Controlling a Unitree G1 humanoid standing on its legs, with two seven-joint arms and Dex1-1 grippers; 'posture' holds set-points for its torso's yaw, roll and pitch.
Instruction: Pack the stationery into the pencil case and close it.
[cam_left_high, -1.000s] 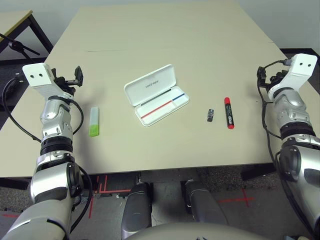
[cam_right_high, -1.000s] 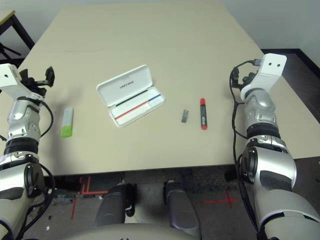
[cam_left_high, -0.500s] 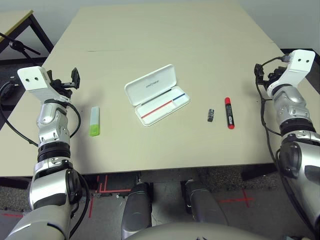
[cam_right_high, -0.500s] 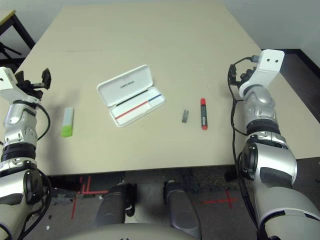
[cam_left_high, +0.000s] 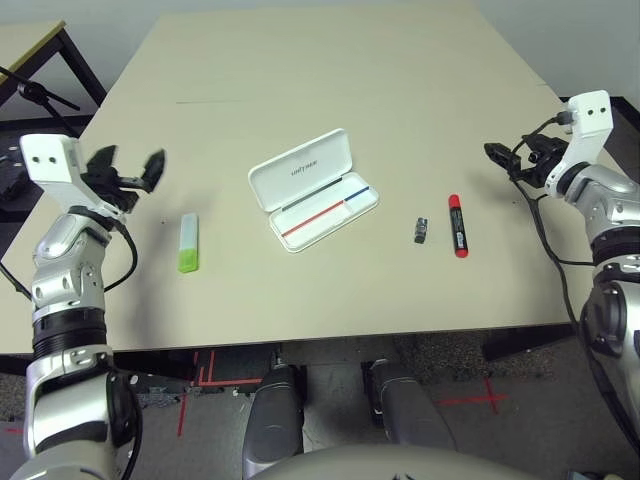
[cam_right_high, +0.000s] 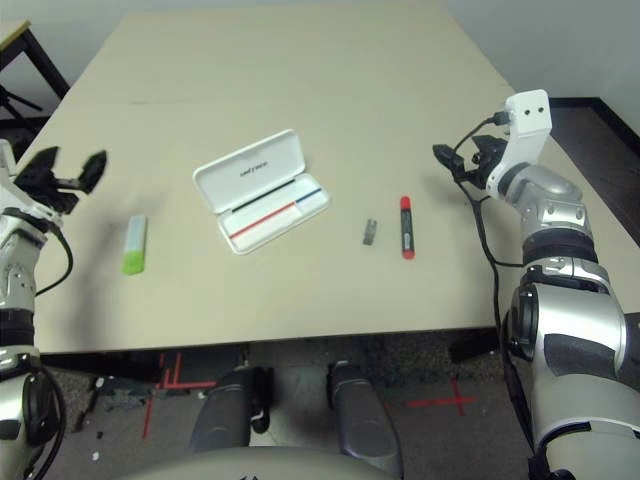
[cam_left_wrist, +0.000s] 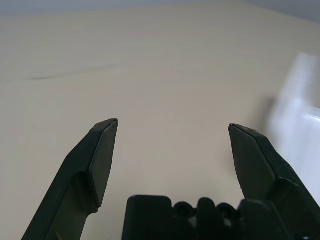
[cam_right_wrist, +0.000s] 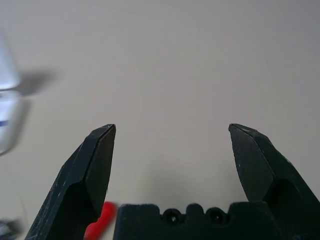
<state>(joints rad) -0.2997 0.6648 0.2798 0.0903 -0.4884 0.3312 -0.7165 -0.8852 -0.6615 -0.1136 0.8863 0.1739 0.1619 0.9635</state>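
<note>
You have the open case (cam_right_high: 262, 191) mid-table (cam_right_high: 300, 70). The green stick (cam_right_high: 133, 244) lies near your left gripper (cam_right_high: 66, 172), whose fingers are spread. The clip (cam_right_high: 370, 232) sits just beside the marker (cam_right_high: 406, 226), below your right gripper (cam_right_high: 450, 160).

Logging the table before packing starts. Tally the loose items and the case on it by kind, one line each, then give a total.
Red marker: 1
Lime-green and white stick: 1
Small black clip-like piece: 1
White pencil case, lying open: 1
Total: 4
</note>
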